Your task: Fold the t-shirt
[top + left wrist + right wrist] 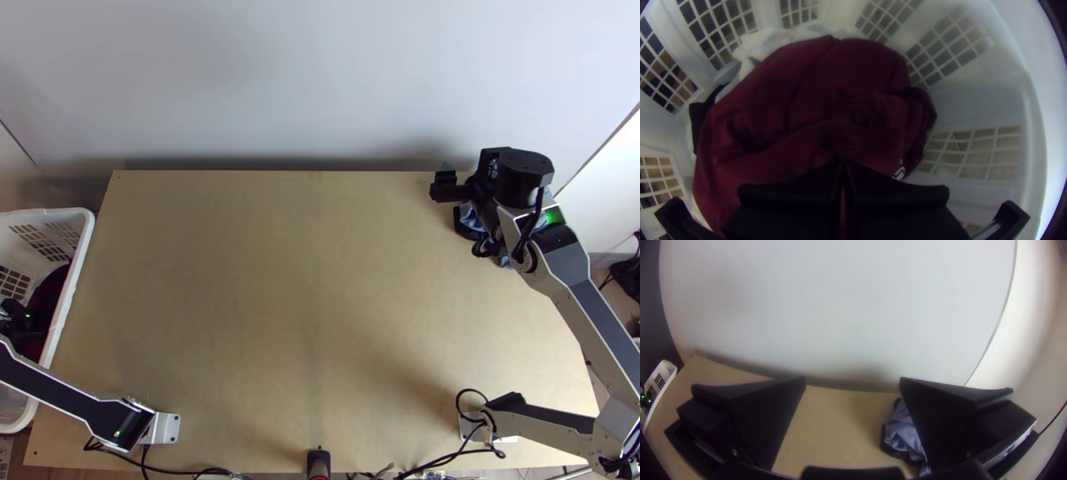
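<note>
Maroon garment (818, 80) lies bunched in the white basket (74, 280), heading and long axis indeterminable; left hand (16, 314) is closed at it, grip on fabric unclear; right hand (454, 205) is open near blue-grey cloth (902, 433).

A flat wooden table (312, 320) is coloured plain tan. Toward its nine o'clock, a deep white plastic basket (68, 213) is patterned with square grids; dark maroon, marked with white, is seen on a bunched cloth (818, 111) inside. Toward two o'clock, a crumpled blue-grey cloth (902, 435) is bordered in black.
</note>
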Controlling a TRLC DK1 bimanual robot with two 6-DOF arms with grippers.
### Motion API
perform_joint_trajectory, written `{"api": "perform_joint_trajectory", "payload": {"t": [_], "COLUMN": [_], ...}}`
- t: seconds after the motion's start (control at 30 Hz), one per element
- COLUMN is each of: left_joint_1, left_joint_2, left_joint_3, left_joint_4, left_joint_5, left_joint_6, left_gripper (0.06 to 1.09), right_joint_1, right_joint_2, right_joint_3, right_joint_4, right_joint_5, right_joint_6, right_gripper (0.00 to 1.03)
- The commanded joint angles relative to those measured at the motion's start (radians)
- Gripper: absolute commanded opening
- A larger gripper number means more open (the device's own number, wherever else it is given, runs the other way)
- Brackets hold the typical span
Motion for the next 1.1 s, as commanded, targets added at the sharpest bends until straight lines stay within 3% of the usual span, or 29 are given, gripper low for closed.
{"api": "perform_joint_trajectory", "payload": {"t": [0.0, 0.23, 0.47, 0.67, 1.07], "left_joint_1": [0.018, -0.003, -0.005, -0.003, -0.02], "left_joint_2": [-0.082, -0.307, -0.459, -0.502, -0.648], "left_joint_3": [0.039, 0.014, 0.074, 0.291, 0.616], "left_joint_4": [-0.05, -0.068, -0.07, -0.285, -0.43], "left_joint_5": [0.031, 0.05, 0.094, 0.157, 0.206], "left_joint_6": [-0.007, 0.003, -0.115, -0.181, -0.335], "left_gripper": [0.1, 0.1, 0.1, 0.1, 0.1], "right_joint_1": [0.0, -0.002, -0.002, -0.008, -0.034], "right_joint_2": [0.002, 0.002, 0.002, -0.007, -0.07], "right_joint_3": [-0.01, -0.03, -0.032, -0.042, -0.119], "right_joint_4": [0.005, 0.013, 0.017, 0.016, 0.039], "right_joint_5": [0.003, 0.005, 0.006, 0.014, 0.014], "right_joint_6": [-0.003, -0.003, -0.003, -0.003, 0.001], "right_gripper": [0.98, 0.98, 0.98, 0.98, 0.98]}}
